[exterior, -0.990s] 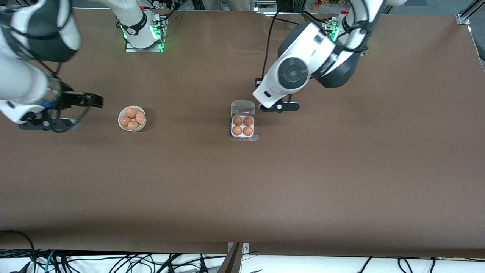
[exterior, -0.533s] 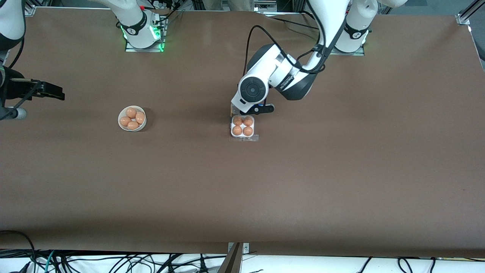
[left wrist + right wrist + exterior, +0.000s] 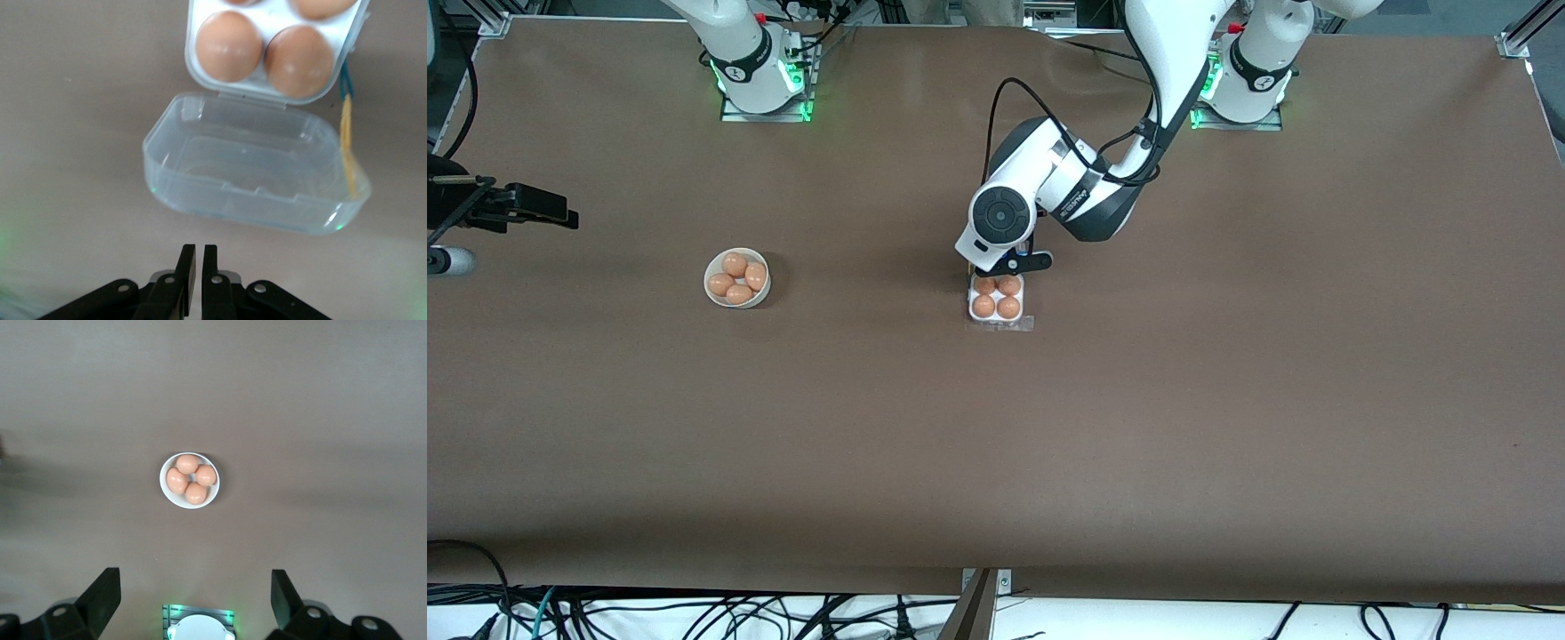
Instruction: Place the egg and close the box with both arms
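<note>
The box (image 3: 996, 302) is a clear four-cell carton with an egg (image 3: 983, 306) in every cell. Its lid (image 3: 253, 177) lies open and flat on the table, hinged to the base (image 3: 273, 20); all four eggs (image 3: 228, 47) show in the base. My left gripper (image 3: 195, 257) is shut and empty, low over the table just off the lid's free edge. In the front view the left arm's wrist (image 3: 996, 213) hides the lid but not all of the gripper. My right gripper (image 3: 547, 209) is open and empty, up in the air at the right arm's end of the table; it also shows in the right wrist view (image 3: 193, 590).
A round white bowl (image 3: 709, 267) holding several more eggs stands toward the right arm's end; it also shows in the right wrist view (image 3: 215, 495). A yellow and blue string (image 3: 347, 127) hangs beside the box's hinge. The right arm's base (image 3: 197, 623) glows green.
The left arm has swung down and in, so its hand now covers the open lid. The right gripper has pulled away from the bowl toward its end of the table.
</note>
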Robot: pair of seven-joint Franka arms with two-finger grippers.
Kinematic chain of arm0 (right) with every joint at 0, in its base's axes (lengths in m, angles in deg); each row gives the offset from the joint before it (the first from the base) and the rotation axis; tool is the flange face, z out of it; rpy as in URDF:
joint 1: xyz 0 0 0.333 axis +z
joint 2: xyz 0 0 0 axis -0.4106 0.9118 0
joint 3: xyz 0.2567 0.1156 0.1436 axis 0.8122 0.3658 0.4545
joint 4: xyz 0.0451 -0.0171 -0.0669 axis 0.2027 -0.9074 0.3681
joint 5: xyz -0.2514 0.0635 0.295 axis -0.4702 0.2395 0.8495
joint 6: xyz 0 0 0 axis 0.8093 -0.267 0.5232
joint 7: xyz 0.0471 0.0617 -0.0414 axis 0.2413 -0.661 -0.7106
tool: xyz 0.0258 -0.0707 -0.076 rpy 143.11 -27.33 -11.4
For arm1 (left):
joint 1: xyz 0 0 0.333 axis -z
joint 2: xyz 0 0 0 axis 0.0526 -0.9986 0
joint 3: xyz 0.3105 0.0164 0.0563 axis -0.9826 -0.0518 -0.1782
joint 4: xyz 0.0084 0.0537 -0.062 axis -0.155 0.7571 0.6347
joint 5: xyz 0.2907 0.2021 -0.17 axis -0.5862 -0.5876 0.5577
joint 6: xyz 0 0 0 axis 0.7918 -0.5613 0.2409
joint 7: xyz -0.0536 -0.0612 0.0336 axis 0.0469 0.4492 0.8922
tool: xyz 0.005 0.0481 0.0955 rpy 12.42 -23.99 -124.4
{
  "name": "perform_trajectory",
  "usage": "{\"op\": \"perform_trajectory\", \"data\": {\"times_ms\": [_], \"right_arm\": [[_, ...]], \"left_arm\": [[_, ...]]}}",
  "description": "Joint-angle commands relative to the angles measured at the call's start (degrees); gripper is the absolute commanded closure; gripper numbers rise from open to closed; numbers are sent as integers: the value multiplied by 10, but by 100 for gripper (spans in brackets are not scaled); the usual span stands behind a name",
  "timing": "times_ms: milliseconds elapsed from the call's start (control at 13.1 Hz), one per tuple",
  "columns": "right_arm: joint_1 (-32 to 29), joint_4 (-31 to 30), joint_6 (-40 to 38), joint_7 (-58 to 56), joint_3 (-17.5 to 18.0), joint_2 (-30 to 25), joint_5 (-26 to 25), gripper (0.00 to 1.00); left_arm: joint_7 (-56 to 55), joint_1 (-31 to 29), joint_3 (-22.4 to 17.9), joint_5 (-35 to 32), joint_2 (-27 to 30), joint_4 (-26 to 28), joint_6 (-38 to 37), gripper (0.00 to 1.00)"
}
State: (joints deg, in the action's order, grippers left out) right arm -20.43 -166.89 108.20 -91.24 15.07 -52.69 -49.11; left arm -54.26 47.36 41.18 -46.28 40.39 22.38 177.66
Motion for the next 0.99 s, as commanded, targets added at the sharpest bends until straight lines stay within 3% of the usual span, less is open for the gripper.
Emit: {"op": "perform_trajectory", "data": {"times_ms": [0, 76, 305, 381, 533, 609, 914], "right_arm": [[-112, 4, -7, 33, 147, -8, -32, 0], [-140, -1, -5, 50, 192, -8, -51, 0], [-144, -39, -4, 59, 200, -42, -53, 0], [-137, -40, -6, 54, 190, -42, -51, 0], [-64, -40, -6, 54, 106, -42, -45, 0], [-47, -39, -7, 53, 86, -42, -43, 0], [-46, -37, -12, 53, 87, -42, -43, 0]], "left_arm": [[-12, 5, -13, 8, -12, -25, 20, 89], [-12, 2, -15, 6, -11, -31, 35, 87], [-12, 1, -39, -9, -10, -55, 83, 85], [-11, 0, -52, -9, -10, -76, 82, 82], [-11, 0, -59, -20, -5, -89, 80, 80], [-11, 0, -63, -41, -1, -90, 74, 75], [-2, -21, -99, -91, 40, -92, 63, 52]]}}
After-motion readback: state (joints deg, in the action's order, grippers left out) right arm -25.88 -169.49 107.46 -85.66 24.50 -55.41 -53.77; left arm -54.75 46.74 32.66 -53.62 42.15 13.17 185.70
